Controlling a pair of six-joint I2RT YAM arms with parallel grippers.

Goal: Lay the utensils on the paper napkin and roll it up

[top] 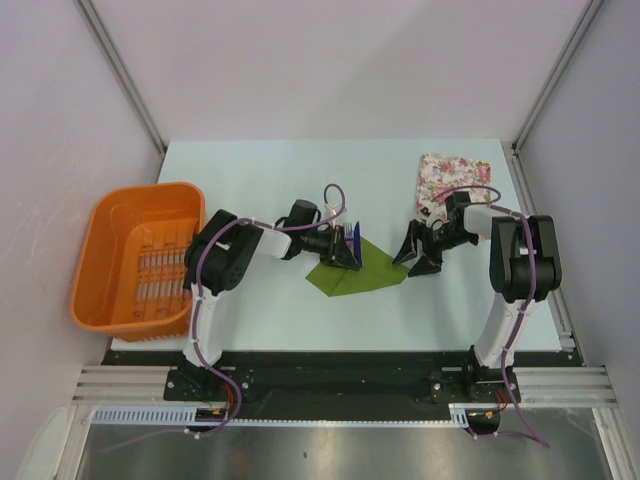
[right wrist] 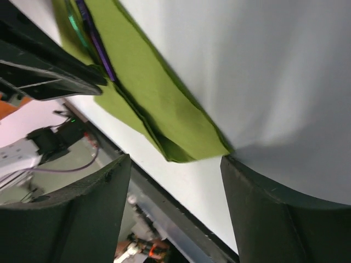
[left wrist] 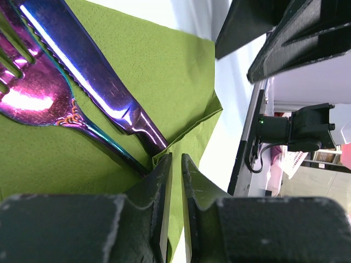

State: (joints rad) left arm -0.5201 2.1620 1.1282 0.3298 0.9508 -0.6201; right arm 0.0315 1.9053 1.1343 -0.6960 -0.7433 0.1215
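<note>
Lying on the table (top: 250, 170), the olive-green paper napkin (top: 362, 275) is found directly under and ahead of the left pincer (top: 348, 252). The fingers (left wrist: 156, 186) of that pincer are drawn nearly together, only a thin slit being left. A raised fold of the napkin's edge is met at their tips and appears to be pinched there. Just beyond the tips, an iridescent blue-purple knife (left wrist: 104, 90) and a matching fork (left wrist: 33, 93) are laid side by side on the napkin. Their handles are pointed back toward the pincer and converge beside its fingertip.

The right pincer (top: 414, 254) is spread wide and nothing is gripped by it. The napkin's nearest corner, where doubled layers are visible, is seen between and just ahead of its fingers (right wrist: 93, 213), apart from both.

Behind the right pincer, clear of it, a pink floral pad (top: 452, 180) is placed. Well out to the outer side of the left pincer, an orange basket (top: 140, 192) is set.
</note>
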